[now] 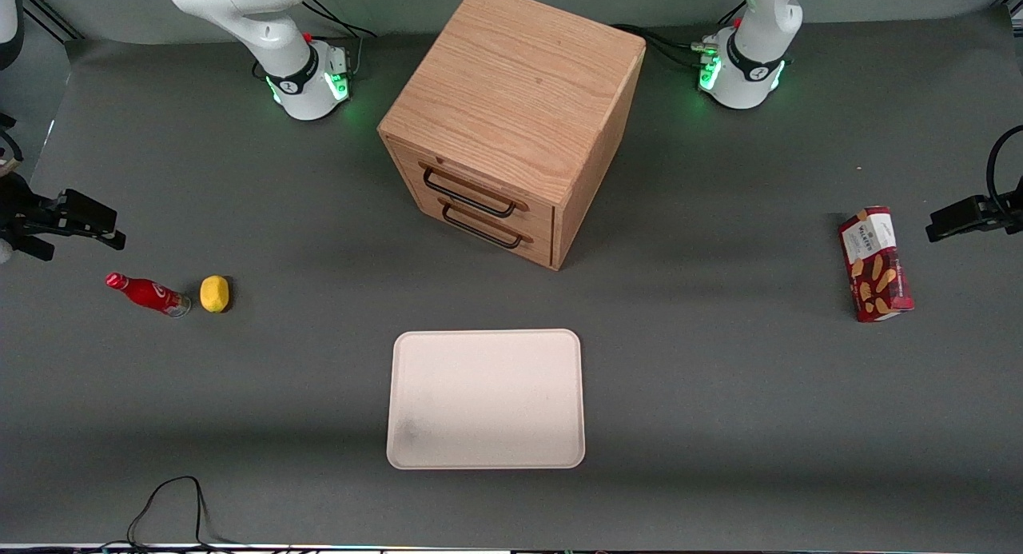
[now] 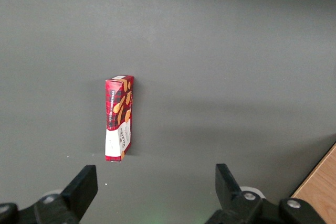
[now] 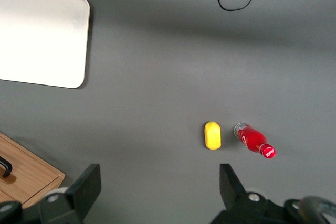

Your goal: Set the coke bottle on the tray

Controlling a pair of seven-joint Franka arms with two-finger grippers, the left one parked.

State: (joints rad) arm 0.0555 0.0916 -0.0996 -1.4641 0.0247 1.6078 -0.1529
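The coke bottle (image 1: 148,294) (image 3: 253,140), small, red and red-capped, lies on its side on the grey table toward the working arm's end. The cream-white tray (image 1: 486,398) (image 3: 37,40) lies flat near the middle of the table, close to the front camera, with nothing on it. My right gripper (image 1: 112,230) (image 3: 160,182) hangs open above the table, a little farther from the front camera than the bottle and apart from it. Nothing is between its fingers.
A yellow lemon (image 1: 214,292) (image 3: 212,135) rests beside the bottle's base. A wooden two-drawer cabinet (image 1: 511,122) stands farther from the camera than the tray. A red biscuit box (image 1: 875,264) (image 2: 119,124) lies toward the parked arm's end. A black cable (image 1: 172,498) loops at the table's near edge.
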